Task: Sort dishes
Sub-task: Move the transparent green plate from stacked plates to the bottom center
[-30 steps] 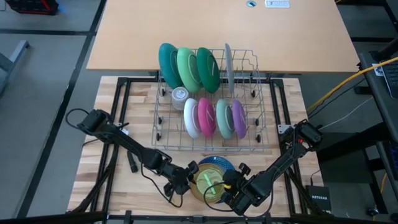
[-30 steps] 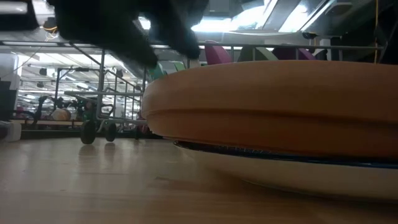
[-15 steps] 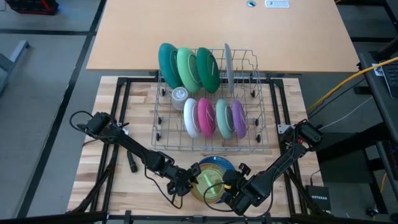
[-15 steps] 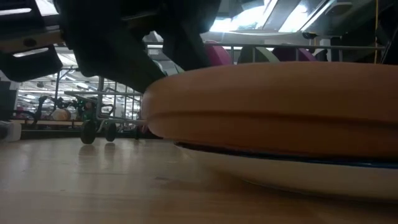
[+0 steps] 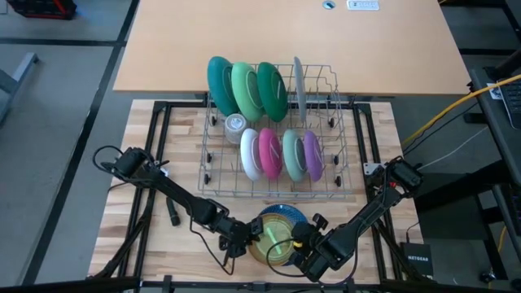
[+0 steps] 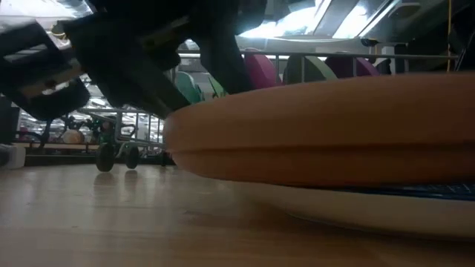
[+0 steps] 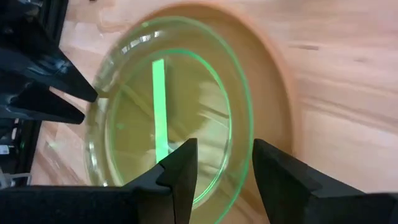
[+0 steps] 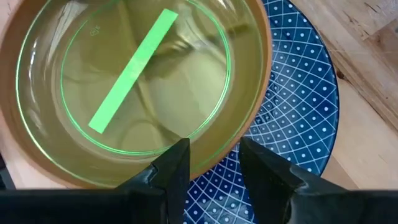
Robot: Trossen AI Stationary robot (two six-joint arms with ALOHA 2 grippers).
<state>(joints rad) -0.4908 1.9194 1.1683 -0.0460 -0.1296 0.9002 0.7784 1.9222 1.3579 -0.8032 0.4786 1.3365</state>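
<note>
Light wooden slatted table top (image 5: 138, 171) on a dark metal frame, with a smooth tan board (image 5: 285, 41) adjoining its far edge. Metal wire dish rack (image 5: 278, 175) standing at centre, toward the far side, footed directly on the wood. Blue patterned plate (image 5: 286, 216) lying flat at the near edge, centre, its pale underside meeting the planks in the low view. Small dark object (image 5: 172, 216), too small to identify, lying on the wood near left. Small light fitting (image 5: 371, 168) on the right edge, beside the rack.
</note>
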